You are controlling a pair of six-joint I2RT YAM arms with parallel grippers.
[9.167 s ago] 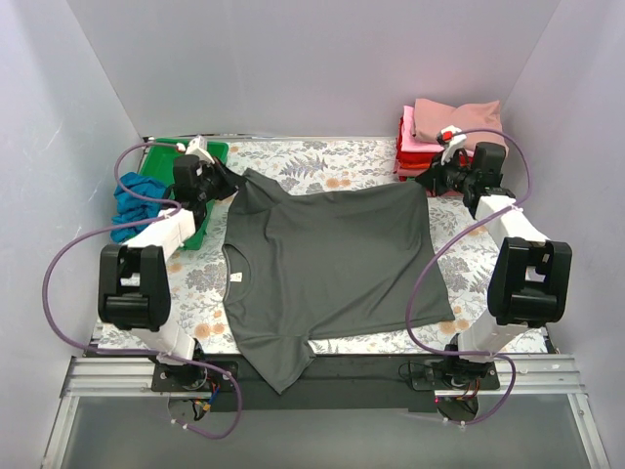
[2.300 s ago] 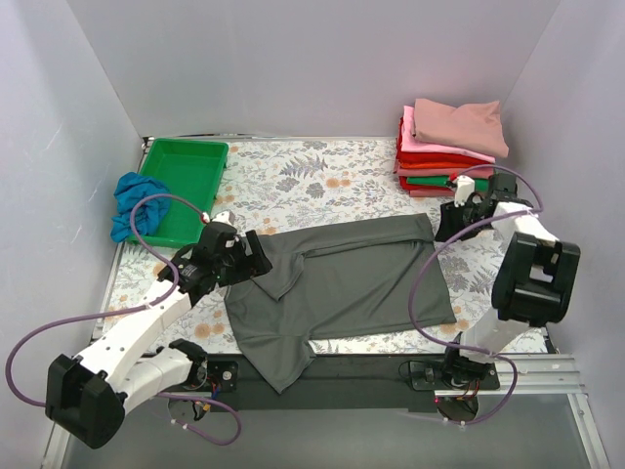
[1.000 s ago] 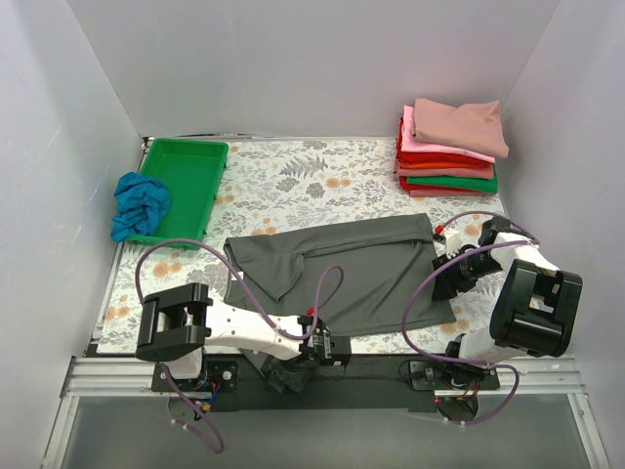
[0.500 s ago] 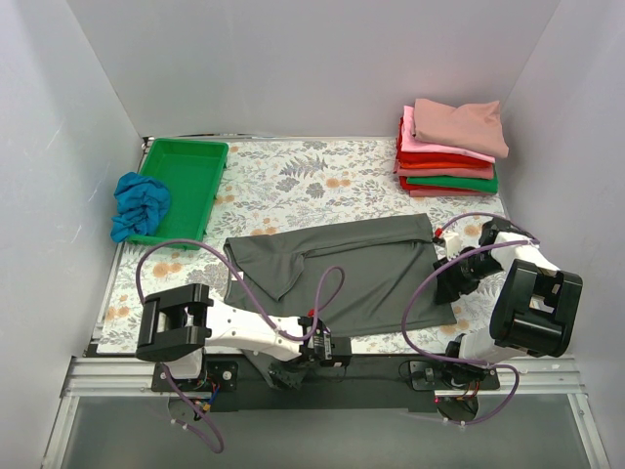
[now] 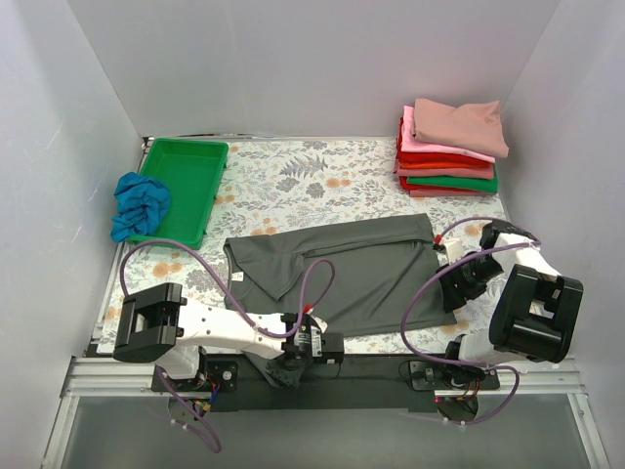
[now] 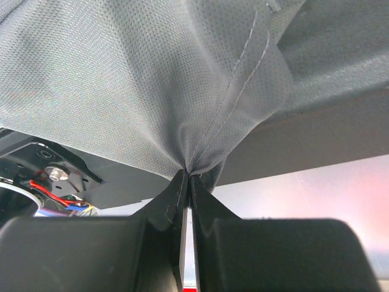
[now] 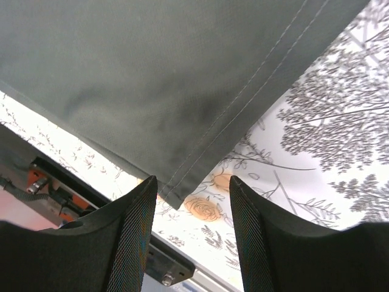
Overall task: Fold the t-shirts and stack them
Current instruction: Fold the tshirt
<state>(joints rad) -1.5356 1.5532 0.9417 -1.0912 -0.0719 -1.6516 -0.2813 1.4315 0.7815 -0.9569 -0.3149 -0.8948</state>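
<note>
One charcoal t-shirt (image 5: 342, 269), soft and limp, lies on the bench (image 5: 293, 176); left fingers (image 6: 185, 182) pinch its 6 o'clock overhang, right fingers (image 5: 457, 285) gape over the 4 o'clock hem corner, likely the best hold.

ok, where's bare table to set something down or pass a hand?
Widest bare patch: floral tablecloth between green tray and stack of folded t-shirts, beyond the grey t-shirt. Smaller one left of that shirt, between the tray and the left arm. Crowded: near edge, where left gripper pinches the shirt and right gripper sits open at its hem corner.
</note>
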